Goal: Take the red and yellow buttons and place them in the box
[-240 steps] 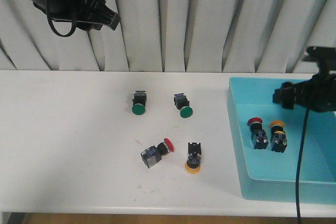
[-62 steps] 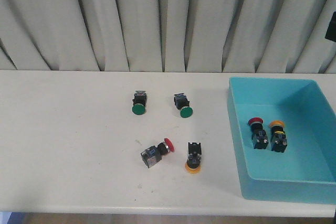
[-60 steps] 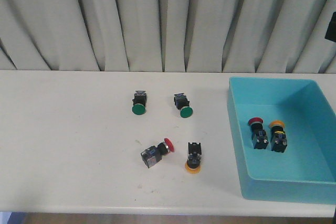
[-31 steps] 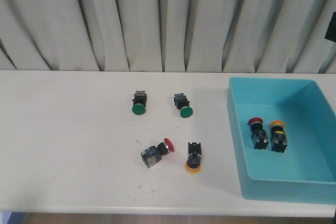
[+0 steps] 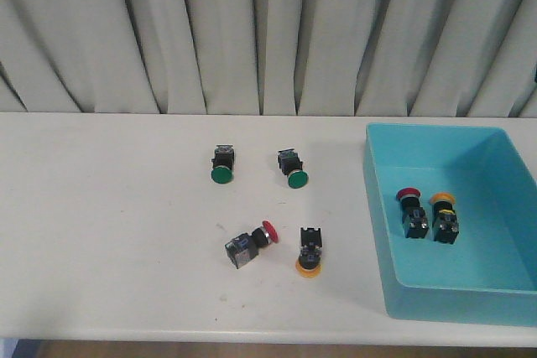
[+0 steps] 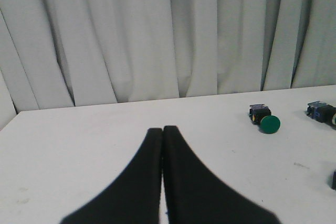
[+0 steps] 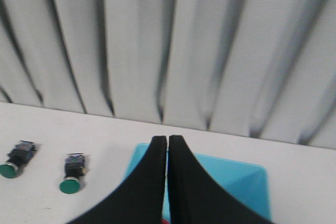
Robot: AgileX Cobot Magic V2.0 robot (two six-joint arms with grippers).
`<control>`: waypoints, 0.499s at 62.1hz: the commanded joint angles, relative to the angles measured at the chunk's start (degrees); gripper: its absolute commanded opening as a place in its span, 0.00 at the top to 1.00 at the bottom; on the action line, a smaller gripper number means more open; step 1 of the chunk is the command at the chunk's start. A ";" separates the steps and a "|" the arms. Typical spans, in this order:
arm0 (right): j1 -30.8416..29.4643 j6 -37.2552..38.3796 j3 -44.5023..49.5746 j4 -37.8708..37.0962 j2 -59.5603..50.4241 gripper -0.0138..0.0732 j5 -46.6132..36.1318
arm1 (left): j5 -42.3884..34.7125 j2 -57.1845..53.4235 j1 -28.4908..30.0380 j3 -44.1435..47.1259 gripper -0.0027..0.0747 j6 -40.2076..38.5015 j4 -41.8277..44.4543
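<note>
On the white worktop (image 5: 101,232), left of centre, a red button (image 5: 250,243) lies on its side, cap pointing right and slightly away. Just beside it a yellow button (image 5: 309,251) lies with its cap toward the near edge. Two green buttons (image 5: 221,163) sit farther back. At right, the turquoise box (image 5: 377,207) already holds one red and one yellow button. Neither arm appears in the front view. The left pincer (image 6: 163,135) is pressed together and empty, and so is the right pincer (image 7: 167,142). The loose pair probably suits the left arm better.

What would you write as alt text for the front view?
A turquoise box at the table's right holds one red button and one yellow button. Another red button, another yellow and two green buttons lie on the white table.
</note>
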 commanded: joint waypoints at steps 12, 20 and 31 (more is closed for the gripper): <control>12.49 32.86 17.41 -39.40 -17.28 0.85 -18.97 | -4.05 -0.81 -0.04 2.79 0.97 -0.56 -0.18; 13.57 37.79 29.48 -39.80 -27.87 0.85 -21.85 | -4.05 -0.81 -0.04 2.79 0.97 -0.56 -0.18; 13.57 37.23 44.92 -37.27 -40.85 0.85 -22.09 | -4.05 -0.81 -0.04 2.79 0.97 -0.56 -0.18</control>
